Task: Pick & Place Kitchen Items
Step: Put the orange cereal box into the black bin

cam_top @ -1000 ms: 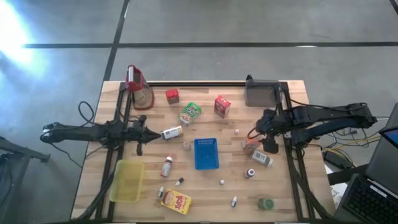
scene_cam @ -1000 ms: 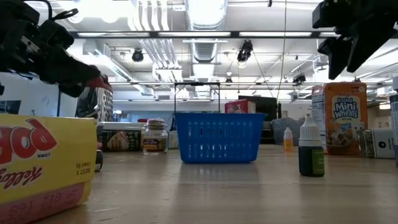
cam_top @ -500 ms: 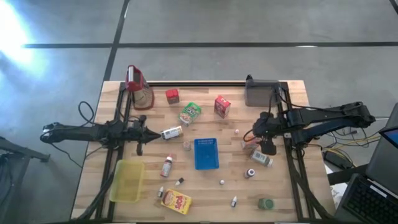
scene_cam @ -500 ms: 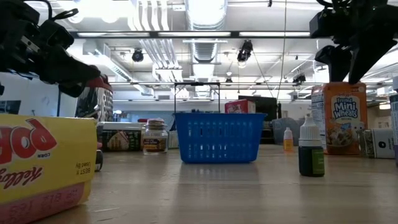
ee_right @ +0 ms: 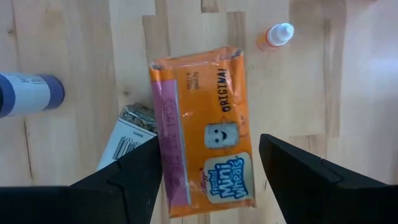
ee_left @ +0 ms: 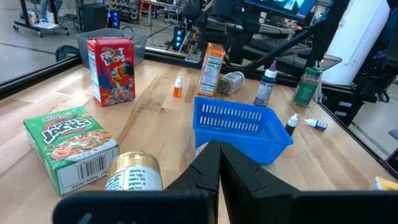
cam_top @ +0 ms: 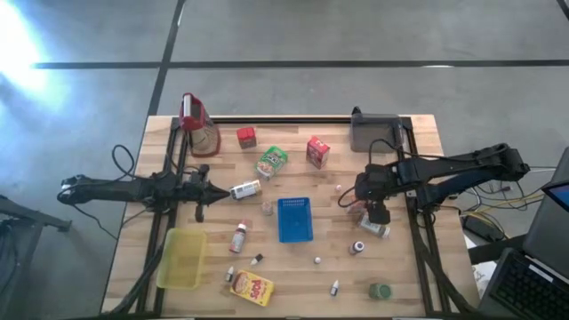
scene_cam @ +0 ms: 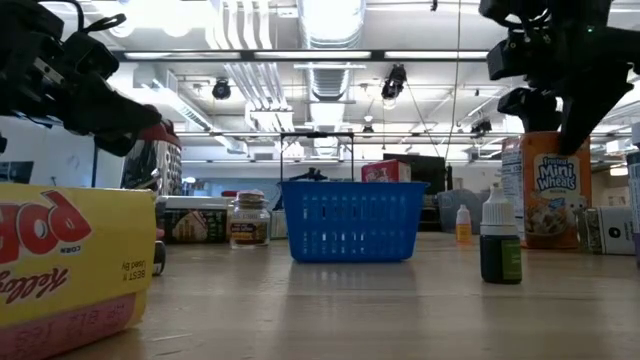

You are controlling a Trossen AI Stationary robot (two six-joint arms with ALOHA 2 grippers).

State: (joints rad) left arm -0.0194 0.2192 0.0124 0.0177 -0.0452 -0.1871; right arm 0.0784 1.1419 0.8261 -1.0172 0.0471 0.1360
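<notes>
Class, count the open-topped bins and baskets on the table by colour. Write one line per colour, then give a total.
blue basket: 1
yellow bin: 1
grey bin: 1
Total: 3

Overhead camera straight down, table-level camera across, 2 wrist cameras close, all sharing orange carton [ee_right: 202, 158]
</notes>
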